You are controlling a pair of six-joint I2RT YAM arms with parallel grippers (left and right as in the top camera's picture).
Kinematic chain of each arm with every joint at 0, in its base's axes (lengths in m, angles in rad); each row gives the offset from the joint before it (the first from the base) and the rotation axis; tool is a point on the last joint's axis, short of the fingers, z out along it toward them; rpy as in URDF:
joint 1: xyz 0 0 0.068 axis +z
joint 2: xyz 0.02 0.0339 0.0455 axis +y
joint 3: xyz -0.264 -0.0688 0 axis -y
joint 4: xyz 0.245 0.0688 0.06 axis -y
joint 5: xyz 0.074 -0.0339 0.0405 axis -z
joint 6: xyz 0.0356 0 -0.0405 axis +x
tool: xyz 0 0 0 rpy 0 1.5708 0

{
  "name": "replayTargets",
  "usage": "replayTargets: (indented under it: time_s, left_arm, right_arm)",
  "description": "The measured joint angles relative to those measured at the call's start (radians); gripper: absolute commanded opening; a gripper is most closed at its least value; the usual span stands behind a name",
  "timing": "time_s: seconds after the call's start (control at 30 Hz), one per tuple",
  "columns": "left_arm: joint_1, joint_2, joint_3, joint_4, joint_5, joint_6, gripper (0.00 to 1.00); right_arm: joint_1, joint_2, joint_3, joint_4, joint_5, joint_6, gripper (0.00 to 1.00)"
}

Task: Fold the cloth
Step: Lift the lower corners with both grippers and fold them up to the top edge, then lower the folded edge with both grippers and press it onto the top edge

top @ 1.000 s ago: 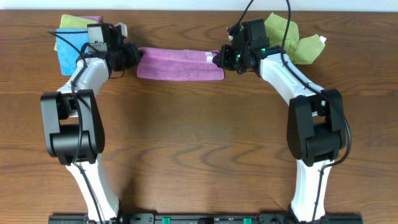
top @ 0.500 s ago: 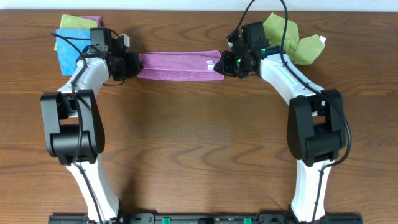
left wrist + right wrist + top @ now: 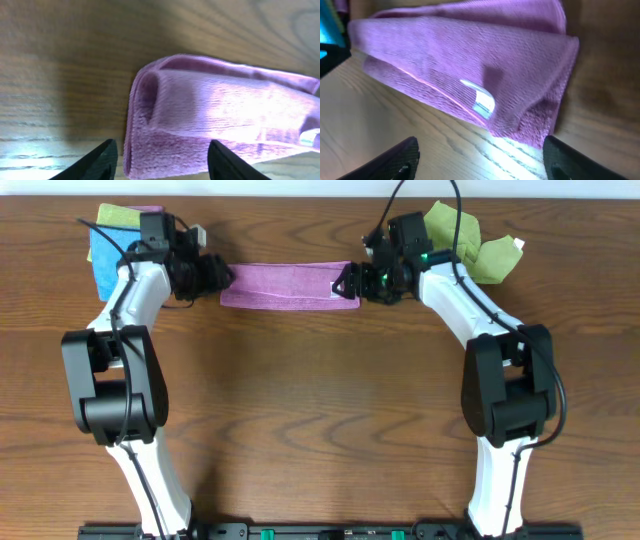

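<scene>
Purple cloth lies as a folded strip far back on the table, between my left gripper and right gripper, both spread open, gripping nothing. Soft, light and floppy, I judge; pinch all layers at each short end.

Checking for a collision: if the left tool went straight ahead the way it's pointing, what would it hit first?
The purple cloth. The left tool is open and aimed at the cloth's folded near end, which lies in line with the gap between its fingers. The wrist view doesn't show how near it is.
</scene>
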Motion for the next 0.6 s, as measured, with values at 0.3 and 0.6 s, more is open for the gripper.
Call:
replayTargets:
  time_s: [0.3, 0.6]
  left_arm:
    - [-0.039, -0.135, 0.066, 0.062, -0.106, 0.087, 0.06]
    - [-0.148, -0.045, 0.078, 0.062, -0.313, 0.163, 0.05]
  right_arm:
    - [0.036, -0.076, 0.172, -0.089, 0.213, -0.087, 0.01]
    - [0.159, -0.008, 0.178, -0.097, 0.460, -0.116, 0.01]
